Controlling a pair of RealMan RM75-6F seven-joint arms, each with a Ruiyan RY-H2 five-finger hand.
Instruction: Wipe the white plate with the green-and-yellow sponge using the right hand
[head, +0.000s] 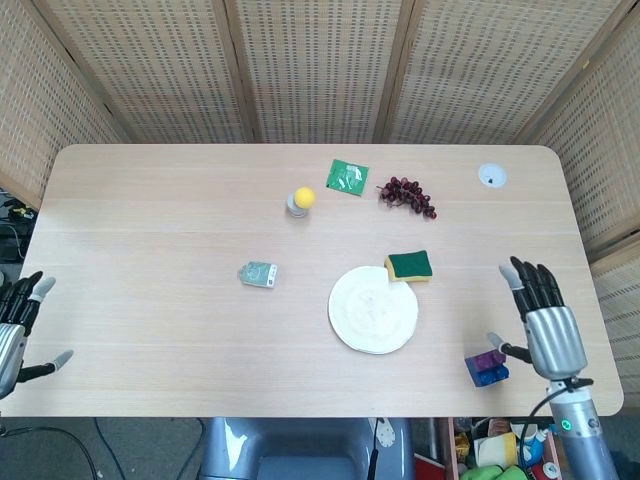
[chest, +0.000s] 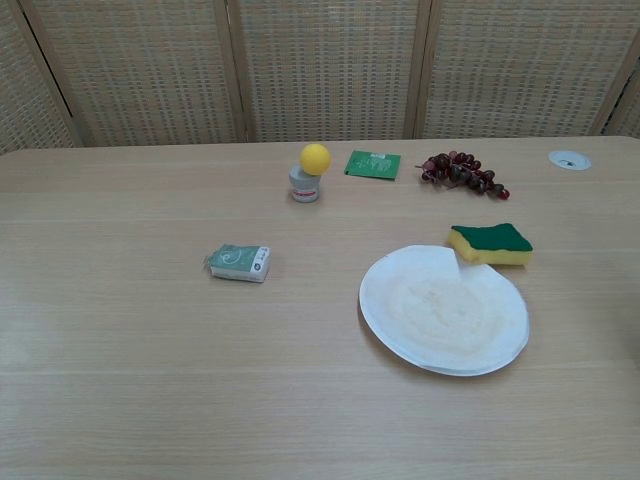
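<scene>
The white plate (head: 373, 309) (chest: 444, 309) lies on the table right of centre. The green-and-yellow sponge (head: 409, 266) (chest: 490, 245) rests green side up at the plate's far right rim, with nothing touching it. My right hand (head: 543, 324) is at the table's near right edge, well away from the sponge, fingers spread and holding nothing. My left hand (head: 12, 327) hovers off the near left edge, also empty with fingers apart. Neither hand shows in the chest view.
A yellow ball on a small grey jar (head: 301, 201), a green packet (head: 348, 176) and dark grapes (head: 406, 194) lie along the far side. A small green-and-white box (head: 258, 273) sits left of the plate. A purple-and-blue block (head: 487, 367) stands by my right hand.
</scene>
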